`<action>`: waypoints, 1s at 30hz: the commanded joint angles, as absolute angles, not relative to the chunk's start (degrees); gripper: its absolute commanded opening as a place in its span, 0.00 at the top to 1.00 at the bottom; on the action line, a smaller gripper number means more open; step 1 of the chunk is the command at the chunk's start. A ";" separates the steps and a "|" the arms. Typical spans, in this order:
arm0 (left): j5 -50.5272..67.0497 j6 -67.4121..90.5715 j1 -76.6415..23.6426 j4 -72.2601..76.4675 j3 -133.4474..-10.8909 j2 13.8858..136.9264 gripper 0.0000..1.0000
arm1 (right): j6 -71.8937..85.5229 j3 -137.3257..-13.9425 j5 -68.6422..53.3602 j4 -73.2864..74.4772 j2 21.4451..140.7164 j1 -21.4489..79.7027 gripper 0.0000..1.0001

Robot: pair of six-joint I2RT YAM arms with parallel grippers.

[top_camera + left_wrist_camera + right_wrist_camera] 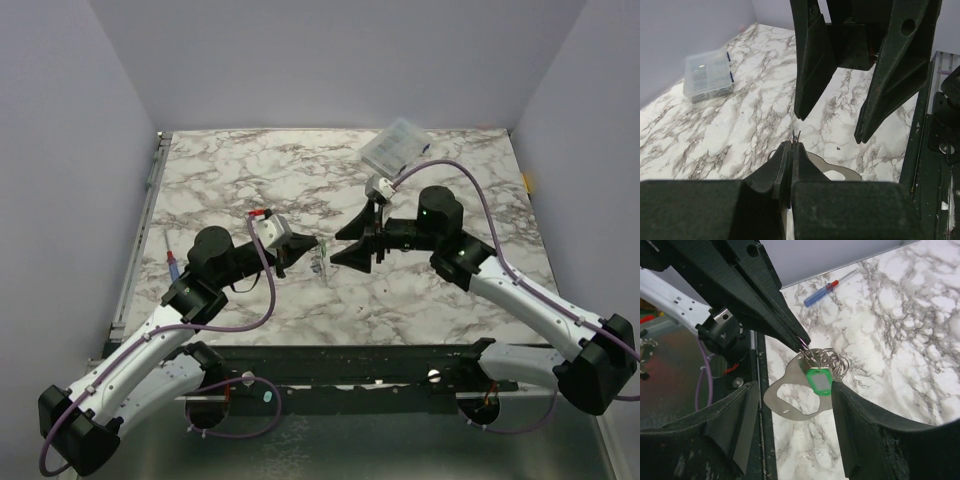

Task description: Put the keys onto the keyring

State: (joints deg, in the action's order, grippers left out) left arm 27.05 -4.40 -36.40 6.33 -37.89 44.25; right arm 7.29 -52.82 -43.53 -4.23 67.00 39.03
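Observation:
My left gripper is shut on the top of the keyring, a flat pale silvery loop that hangs high above the marble. In the left wrist view my shut fingertips pinch a thin wire, and the band shows below them. A key with a green tag and several small wire rings hang on the keyring. My right gripper is open, with a finger on each side of the keyring and its right finger close to the green tag. The blue key is out of view.
A clear plastic compartment box lies at the back of the marble table, and it also shows in the left wrist view. A blue and red screwdriver lies at the left edge. The dark metal rail runs along the table's near edge.

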 commanded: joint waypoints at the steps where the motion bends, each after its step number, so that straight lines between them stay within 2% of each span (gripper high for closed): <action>1: 31.38 -4.10 -36.55 9.23 -37.72 43.97 1.00 | 3.08 -49.03 -39.11 -10.18 63.17 39.19 0.30; 8: 33.24 -3.63 -36.54 10.91 -37.12 44.21 1.00 | 0.90 -46.34 -39.87 -15.59 63.14 39.19 0.10; 15: 35.76 -2.88 -36.61 12.51 -36.63 44.32 1.00 | 0.53 -42.24 -40.86 -25.86 62.91 39.20 0.09; 19: 39.21 -2.37 -36.69 14.65 -35.84 44.38 1.00 | -2.15 -37.46 -44.67 -35.97 62.41 39.20 0.14; 22: 41.50 -2.46 -36.65 15.71 -35.41 44.17 1.00 | -1.56 -37.05 -47.32 -38.15 63.09 39.19 0.19; 30: 43.24 -2.30 -36.64 17.39 -34.72 44.02 1.00 | 1.97 -37.51 -51.09 -40.07 64.75 39.15 0.47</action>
State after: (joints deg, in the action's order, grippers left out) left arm 39.92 -2.63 -36.47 13.91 -34.92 44.38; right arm -0.01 -37.01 -47.92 -35.88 64.03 39.03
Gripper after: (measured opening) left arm 0.018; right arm 0.580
